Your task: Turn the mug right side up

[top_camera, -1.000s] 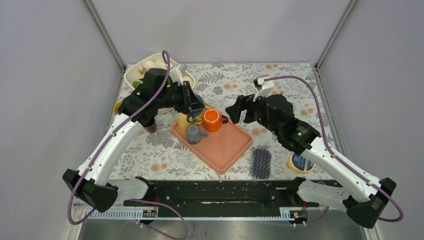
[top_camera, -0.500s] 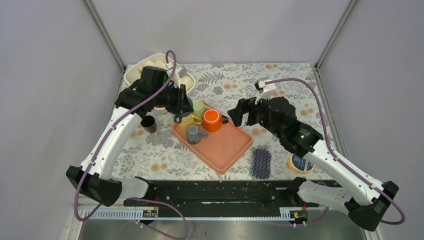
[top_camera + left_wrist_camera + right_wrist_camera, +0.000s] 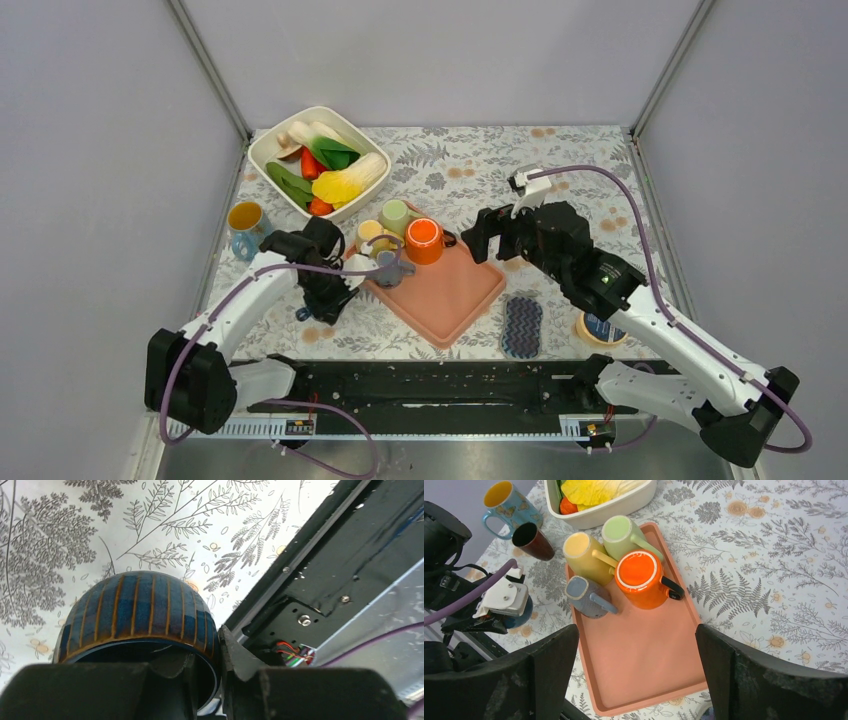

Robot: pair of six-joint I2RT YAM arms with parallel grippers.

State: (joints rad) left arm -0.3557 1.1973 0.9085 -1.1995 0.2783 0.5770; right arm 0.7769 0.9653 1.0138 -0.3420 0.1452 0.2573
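Here, the left gripper [image 3: 207, 652] is clamped on the rim of the blue striped mug [image 3: 140, 607], one finger inside the mouth and one outside. The mug hangs over the table toward the near left corner, just left of the tray [image 3: 455, 300]. The right gripper [image 3: 488, 233] hovers above the tray, jaws spread wide, touching nothing.

striped mug [image 3: 140, 607]: blue, thin brown lines. tray [image 3: 450, 295]: salmon. Also orange mug [image 3: 424, 241], yellow mug [image 3: 583, 555], green mug [image 3: 621, 534], grey mug [image 3: 583, 596]. tablecloth [image 3: 470, 160]: white, grey ferns, orange flowers.
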